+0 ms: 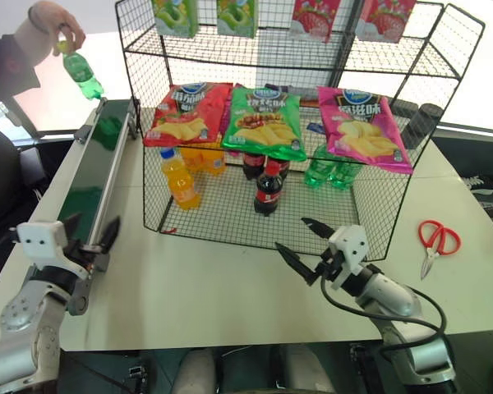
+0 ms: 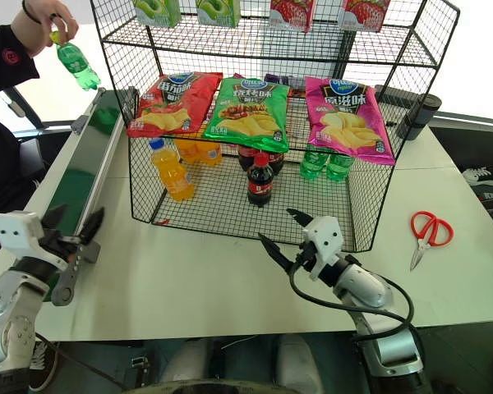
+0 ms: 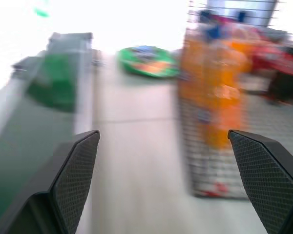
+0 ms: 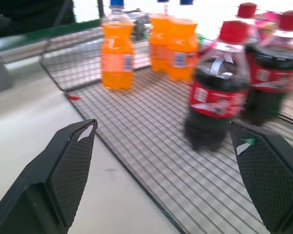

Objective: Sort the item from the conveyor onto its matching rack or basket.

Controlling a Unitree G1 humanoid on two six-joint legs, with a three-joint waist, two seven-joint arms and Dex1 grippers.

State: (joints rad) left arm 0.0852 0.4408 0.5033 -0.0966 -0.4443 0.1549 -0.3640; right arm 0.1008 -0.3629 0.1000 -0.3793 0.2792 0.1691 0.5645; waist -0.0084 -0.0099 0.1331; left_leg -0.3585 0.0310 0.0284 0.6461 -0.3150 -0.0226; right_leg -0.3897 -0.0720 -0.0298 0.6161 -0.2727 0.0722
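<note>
A person's hand holds the item [image 1: 83, 73], a small green bottle with a yellow cap, in the air above the far end of the conveyor [image 1: 89, 179]. The conveyor is a dark green belt with grey rails along the table's left side. My left gripper [image 1: 89, 231] is open and empty at the belt's near end, with blurred orange bottles [image 3: 217, 92] ahead of it. The black wire rack [image 1: 370, 215] stands mid-table. My right gripper [image 1: 293, 235] is open and empty just in front of its basket, facing a cola bottle [image 4: 216, 92].
Inside the basket stand orange bottles [image 1: 179, 177], cola bottles [image 1: 268, 189] and green bottles [image 1: 329, 171]. Chip bags [image 1: 265, 121] hang above them. Red scissors [image 1: 436, 240] lie on the table at the right. The person's sleeve [image 1: 4, 70] is at the far left.
</note>
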